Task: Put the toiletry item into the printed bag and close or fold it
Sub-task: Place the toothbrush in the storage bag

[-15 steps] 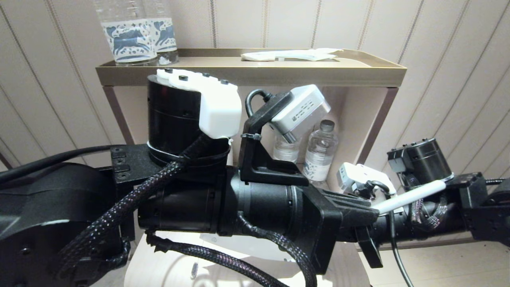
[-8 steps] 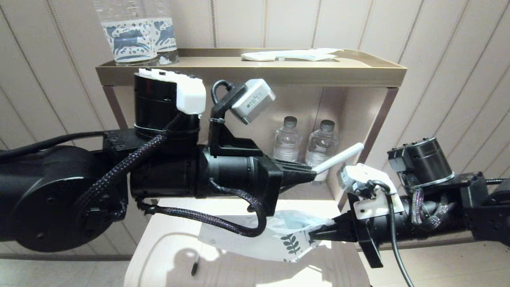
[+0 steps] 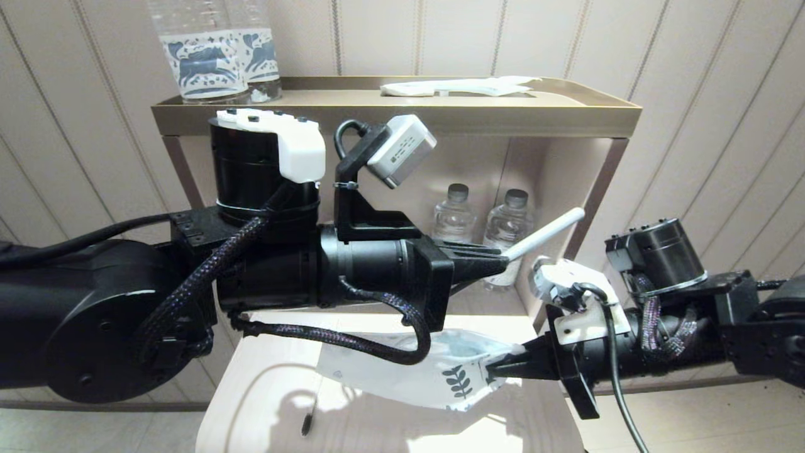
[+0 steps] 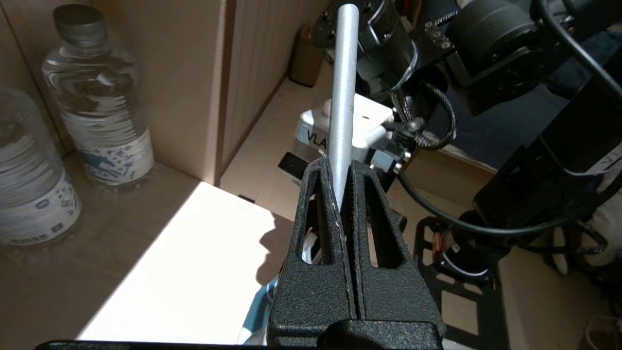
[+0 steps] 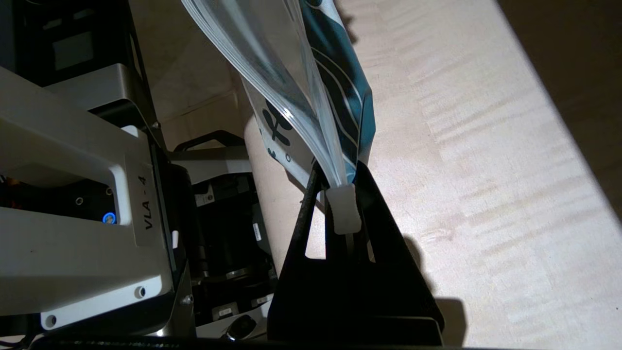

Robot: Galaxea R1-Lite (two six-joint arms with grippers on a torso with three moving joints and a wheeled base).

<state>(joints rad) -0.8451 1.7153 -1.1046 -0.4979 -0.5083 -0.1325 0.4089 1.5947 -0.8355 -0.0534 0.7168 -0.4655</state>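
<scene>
My left gripper is shut on a thin white stick-shaped toiletry item, which points up and to the right, above the table. Below it my right gripper is shut on the zipper end of the printed bag, a white pouch with teal leaf motifs. The bag hangs just over the pale tabletop, its mouth slightly parted near the gripper. The item is outside the bag, about a hand's width above its mouth.
A gold-rimmed shelf stands behind the table. Bottles with blue-printed labels and a plain white packet lie on top; two small bottles stand inside. A small dark object lies on the table's front.
My left arm has pulled back to the left, taking the white item away from the right gripper. The printed bag, earlier hidden behind the arm, now shows in the right gripper.
</scene>
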